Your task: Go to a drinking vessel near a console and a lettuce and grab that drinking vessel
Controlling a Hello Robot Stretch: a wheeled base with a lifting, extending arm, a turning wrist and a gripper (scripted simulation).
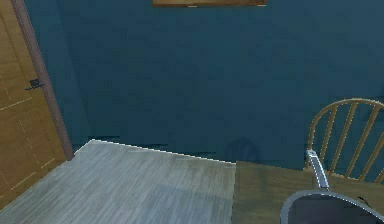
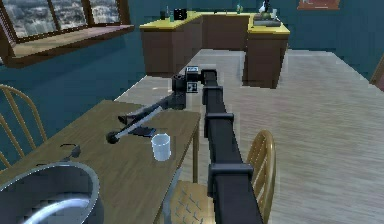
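A small pale cup stands upright on a wooden table near its right edge. My arm rises from the bottom of the arm side view, ending in two white marked squares. From there the gripper slants down to the left, its thin fingers ending over bare tabletop a little left of and above the cup. It holds nothing.
A large grey pot sits on the table's near left; it appears again as a pot by a wooden chair. Other chairs flank the table. Yellow-topped kitchen counters stand beyond. A wooden door adjoins the teal wall.
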